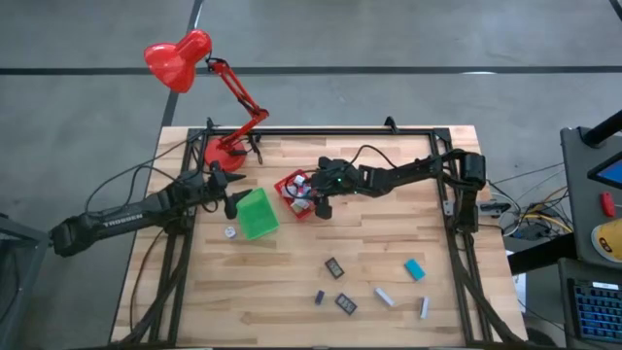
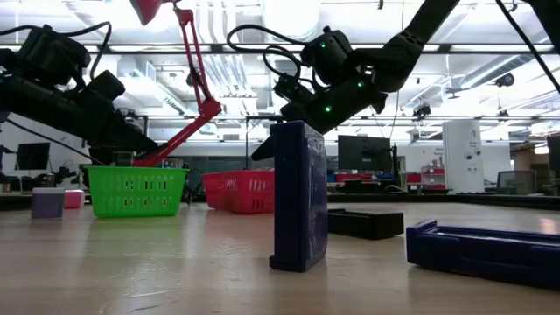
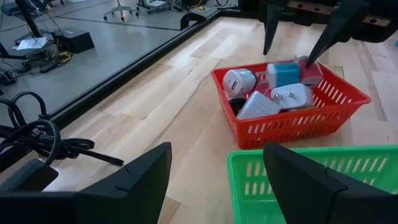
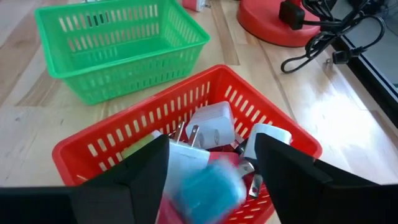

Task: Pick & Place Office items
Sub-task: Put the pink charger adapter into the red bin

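Note:
A red bin [image 1: 296, 194] holds several white chargers [image 3: 239, 81] and a blue block [image 3: 283, 73]. My right gripper [image 4: 211, 149] hangs open just above this bin. A blurred teal-blue block [image 4: 208, 186] shows loose between and below its fingers. Beside the red bin stands a green bin [image 1: 259, 214]. My left gripper [image 3: 217, 168] waits open at the green bin's left side, touching nothing. More office items lie on the near right of the table: black pieces [image 1: 335, 267], a teal block [image 1: 415, 269] and grey-white sticks [image 1: 385, 296].
A red desk lamp [image 1: 224, 146] stands at the far left, with its cable [image 4: 323, 31] on the table behind the bins. A small white item [image 1: 230, 231] lies left of the green bin. A dark piece [image 2: 299, 197] stands on edge near the front.

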{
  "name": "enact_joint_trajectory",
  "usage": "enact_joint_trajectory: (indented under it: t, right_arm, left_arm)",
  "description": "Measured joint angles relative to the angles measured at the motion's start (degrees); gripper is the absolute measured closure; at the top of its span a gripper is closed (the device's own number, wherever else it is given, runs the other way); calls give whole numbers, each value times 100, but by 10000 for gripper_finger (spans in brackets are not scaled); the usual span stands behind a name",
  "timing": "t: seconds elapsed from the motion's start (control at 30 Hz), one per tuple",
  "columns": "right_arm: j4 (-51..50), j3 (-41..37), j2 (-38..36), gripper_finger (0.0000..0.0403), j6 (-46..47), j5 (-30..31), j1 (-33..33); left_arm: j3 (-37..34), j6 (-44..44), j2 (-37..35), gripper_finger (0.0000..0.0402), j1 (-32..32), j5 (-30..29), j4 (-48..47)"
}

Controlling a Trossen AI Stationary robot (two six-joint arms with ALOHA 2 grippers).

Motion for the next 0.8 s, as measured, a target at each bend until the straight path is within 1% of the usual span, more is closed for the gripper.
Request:
enact_joint_trajectory:
  t: [0.2,0.4,0.67,0.8]
  right_arm:
    - [0,0,0,146,20,0,0]
    - [54,2,-2,147,20,-2,4]
    - [465,7,-187,145,40,-44,111]
    - [472,5,-406,144,-264,-44,166]
  left_arm:
    - [2,0,-1,144,0,0,-2]
    - [1,0,1,144,0,-2,-2]
    - [0,0,0,144,0,-2,-22]
    - [0,0,-1,144,0,-2,-22]
